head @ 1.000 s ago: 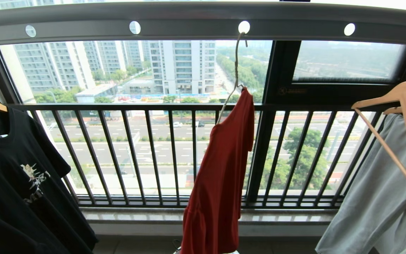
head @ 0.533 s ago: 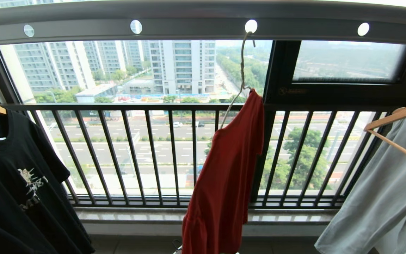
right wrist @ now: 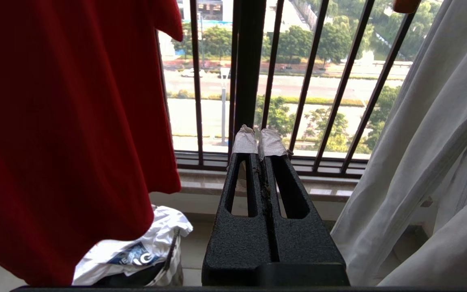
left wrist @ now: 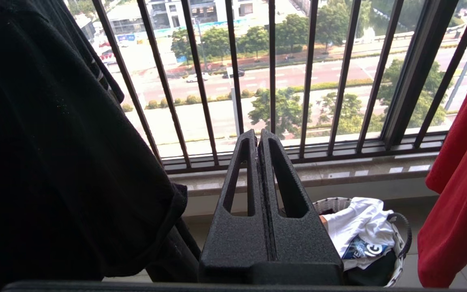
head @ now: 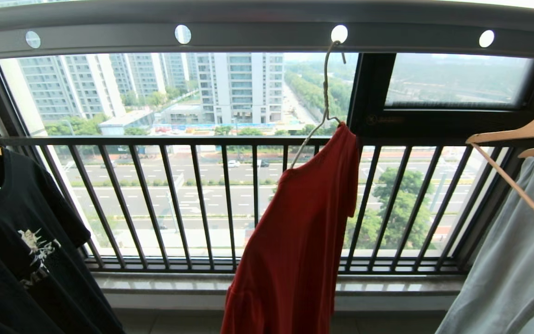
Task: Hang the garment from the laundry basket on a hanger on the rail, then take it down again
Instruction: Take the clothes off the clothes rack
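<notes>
Both arms low, out of the head view; each gripper seen only from its own wrist camera.

Left gripper (left wrist: pixel 258 136): two black, textured, slotted fingers (left wrist: pixel 239 178) pressed together along their length, nothing between them, pointing level and forward. Right gripper (right wrist: pixel 258 140): same black slotted fingers, tips wrapped in pale tape (right wrist: pixel 245 142), closed tight, empty, pointing level and forward.

Garment (head: pixel 295 232) on hanger (head: pixel 325 93) under rail (head: pixel 267 35) — basket (left wrist: pixel 399 243) below

The T-shirt (head: pixel 295 232) was red, the hanger (head: pixel 325 93) cream-white, the rail (head: pixel 257 32) grey with round holes, the neighbouring shirt (head: pixel 16 241) black with white print, the basket (left wrist: pixel 399 247) white, dark-rimmed.
</notes>
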Available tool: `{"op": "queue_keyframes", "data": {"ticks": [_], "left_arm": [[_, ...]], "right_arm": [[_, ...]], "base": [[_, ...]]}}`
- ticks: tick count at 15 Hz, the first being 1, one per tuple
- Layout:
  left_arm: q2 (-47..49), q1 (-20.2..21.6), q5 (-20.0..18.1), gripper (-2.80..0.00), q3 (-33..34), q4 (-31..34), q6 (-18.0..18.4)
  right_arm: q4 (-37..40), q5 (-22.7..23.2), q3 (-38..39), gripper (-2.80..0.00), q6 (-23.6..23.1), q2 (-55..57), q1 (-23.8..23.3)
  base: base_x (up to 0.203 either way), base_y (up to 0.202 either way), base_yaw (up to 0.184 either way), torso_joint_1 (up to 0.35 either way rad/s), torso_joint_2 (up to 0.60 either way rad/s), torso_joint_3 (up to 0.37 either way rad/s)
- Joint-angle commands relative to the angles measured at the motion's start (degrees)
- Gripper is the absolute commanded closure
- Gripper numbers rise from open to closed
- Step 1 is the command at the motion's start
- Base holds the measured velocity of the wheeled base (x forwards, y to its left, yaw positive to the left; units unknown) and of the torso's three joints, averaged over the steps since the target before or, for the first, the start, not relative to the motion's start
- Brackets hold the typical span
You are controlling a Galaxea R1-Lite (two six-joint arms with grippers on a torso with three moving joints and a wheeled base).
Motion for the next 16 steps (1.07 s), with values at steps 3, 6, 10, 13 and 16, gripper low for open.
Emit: {"op": "queue_keyframes", "data": {"ticks": [3, 6, 10, 13, 16], "left_arm": [[0.0, 0.0, 0.0, 0.0, 0.0, 0.0, 0.0], [0.0, 0.0, 0.0, 0.0, 0.0, 0.0, 0.0], [0.0, 0.0, 0.0, 0.0, 0.0, 0.0, 0.0], [0.0, 0.0, 0.0, 0.0, 0.0, 0.0, 0.0], [0.0, 0.0, 0.0, 0.0, 0.0, 0.0, 0.0]], "right_arm": [[0.2, -0.2, -0.1, 0.0, 0.1, 0.1, 0.0], [0.1, -0.9, -0.1, 0.0, 0.1, 0.0, -0.3], [0.3, -1.5, -4.7, 0.0, -0.1, 0.8, -0.3], [3.6, -1.7, -15.1, 0.0, -0.1, 7.1, -0.2], [4.9, -1.7, -23.3, 0.0, -0.1, 15.3, -0.2]], "base": [[0.0, 0.0, 0.0, 0.0, 0.0, 0.0], [0.0, 0.0, 0.0, 0.0, 0.0, 0.0], [0.0, 0.0, 0.0, 0.0, 0.0, 0.0], [0.0, 0.0, 0.0, 0.0, 0.0, 0.0], [0.0, 0.0, 0.0, 0.0, 0.0, 0.0]]}}
